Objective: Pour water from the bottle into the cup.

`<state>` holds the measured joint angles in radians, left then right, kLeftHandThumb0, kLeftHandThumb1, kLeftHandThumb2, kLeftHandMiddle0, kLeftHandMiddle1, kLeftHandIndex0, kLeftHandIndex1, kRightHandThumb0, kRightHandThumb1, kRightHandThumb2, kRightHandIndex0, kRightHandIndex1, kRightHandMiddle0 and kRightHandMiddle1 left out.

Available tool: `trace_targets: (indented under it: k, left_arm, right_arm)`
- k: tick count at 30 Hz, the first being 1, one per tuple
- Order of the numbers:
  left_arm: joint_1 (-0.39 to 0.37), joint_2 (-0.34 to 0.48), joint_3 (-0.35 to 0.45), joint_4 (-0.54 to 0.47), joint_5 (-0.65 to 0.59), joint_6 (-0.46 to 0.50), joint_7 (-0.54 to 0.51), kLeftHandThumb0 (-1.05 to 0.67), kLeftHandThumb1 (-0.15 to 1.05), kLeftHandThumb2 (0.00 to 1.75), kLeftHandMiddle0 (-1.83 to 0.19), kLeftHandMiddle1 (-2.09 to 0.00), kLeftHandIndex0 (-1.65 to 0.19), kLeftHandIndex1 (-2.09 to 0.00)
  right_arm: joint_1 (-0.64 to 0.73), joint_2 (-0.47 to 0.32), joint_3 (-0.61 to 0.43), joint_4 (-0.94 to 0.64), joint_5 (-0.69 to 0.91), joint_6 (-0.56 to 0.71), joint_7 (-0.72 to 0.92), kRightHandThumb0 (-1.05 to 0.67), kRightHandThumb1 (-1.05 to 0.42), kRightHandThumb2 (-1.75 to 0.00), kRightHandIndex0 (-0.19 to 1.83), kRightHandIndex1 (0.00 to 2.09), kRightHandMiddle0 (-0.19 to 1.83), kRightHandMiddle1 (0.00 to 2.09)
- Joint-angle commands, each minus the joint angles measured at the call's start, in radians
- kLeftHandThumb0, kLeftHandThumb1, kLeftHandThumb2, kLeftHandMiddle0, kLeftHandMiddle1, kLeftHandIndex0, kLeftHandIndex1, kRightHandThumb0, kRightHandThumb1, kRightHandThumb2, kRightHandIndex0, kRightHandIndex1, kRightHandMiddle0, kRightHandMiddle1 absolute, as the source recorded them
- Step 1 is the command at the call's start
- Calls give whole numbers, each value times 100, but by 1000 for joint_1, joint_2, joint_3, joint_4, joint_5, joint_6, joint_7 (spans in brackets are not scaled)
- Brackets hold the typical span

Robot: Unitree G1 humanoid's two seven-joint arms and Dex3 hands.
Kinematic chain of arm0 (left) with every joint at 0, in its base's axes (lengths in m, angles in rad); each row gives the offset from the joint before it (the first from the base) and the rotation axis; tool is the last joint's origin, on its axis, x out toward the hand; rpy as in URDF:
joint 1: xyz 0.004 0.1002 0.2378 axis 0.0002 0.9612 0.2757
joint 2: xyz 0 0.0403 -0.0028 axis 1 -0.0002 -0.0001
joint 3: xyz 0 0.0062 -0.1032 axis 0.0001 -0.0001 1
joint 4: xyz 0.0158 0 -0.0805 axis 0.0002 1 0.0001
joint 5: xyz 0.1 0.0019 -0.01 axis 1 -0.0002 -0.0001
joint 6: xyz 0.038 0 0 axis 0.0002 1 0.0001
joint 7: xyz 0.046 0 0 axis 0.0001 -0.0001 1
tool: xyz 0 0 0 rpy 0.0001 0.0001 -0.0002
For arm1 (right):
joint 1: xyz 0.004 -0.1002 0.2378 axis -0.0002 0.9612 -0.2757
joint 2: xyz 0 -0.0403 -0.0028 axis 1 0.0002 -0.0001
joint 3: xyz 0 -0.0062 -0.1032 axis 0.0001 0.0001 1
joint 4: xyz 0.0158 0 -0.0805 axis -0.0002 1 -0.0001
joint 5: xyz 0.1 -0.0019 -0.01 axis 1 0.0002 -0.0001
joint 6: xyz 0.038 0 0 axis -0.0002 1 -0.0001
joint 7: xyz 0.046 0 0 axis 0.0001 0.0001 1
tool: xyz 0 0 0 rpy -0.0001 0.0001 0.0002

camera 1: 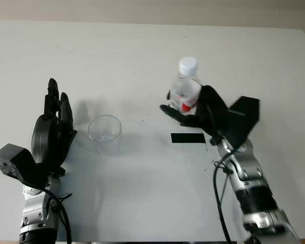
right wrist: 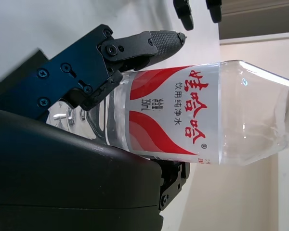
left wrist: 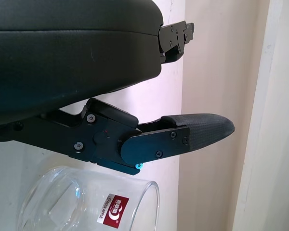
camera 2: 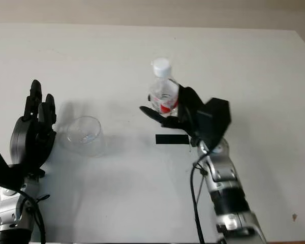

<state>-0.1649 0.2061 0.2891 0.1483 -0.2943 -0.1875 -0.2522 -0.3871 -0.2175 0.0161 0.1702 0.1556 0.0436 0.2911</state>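
Above the table (camera 1: 142, 203), the bottle (camera 1: 185, 91) is gripped upright by the right hand (camera 1: 198, 112), cap (camera 1: 188, 64) on. The cup (camera 1: 105, 134) is parked just beside the left hand (camera 1: 53, 129), which is open — nothing held. Looks like the lowering step; next the bottle probably has to be set down, then let go.

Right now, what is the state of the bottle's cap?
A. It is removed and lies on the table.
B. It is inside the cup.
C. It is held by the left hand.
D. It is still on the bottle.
D: the white cap sits on top of the bottle, which the right hand grasps upright, while the cup stands beside the open left hand.
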Motion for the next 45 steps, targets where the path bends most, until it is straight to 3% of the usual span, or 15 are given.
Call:
trace_targets:
  k: [1,13,25,37,41,45]
  left_arm:
    - [19,-2,3,12,-2,-6,-4,-75,105,60,19,0,19,0]
    - [26,1,8,7,-6,-1,1,-76,105,60,19,0,19,0]
    - [26,4,16,18,-14,-11,-13,-75,105,59,19,0,19,0]
    - [24,11,18,23,-6,-18,-15,-76,105,59,19,0,19,0]
    - [24,13,17,15,-8,-8,-13,-75,105,60,19,0,19,0]
    - [21,12,18,21,-12,-15,-18,-75,105,60,19,0,19,0]
  right_arm:
    - [49,-11,-13,-61,-5,-5,4,-42,-105,-48,111,209,74,209]
    - [143,8,-31,-79,-40,-47,-21,-44,-105,-46,105,209,59,209]
    - [129,79,-27,99,-92,-191,-102,-48,-105,-44,111,209,64,209]
    - [109,102,-26,105,-61,-127,-74,-50,-105,-43,108,209,67,209]
    - [115,73,-10,80,-85,-113,-40,-54,-105,-36,91,209,57,209]
    - [131,64,-13,61,-67,-102,2,-61,-105,-17,33,204,12,204]
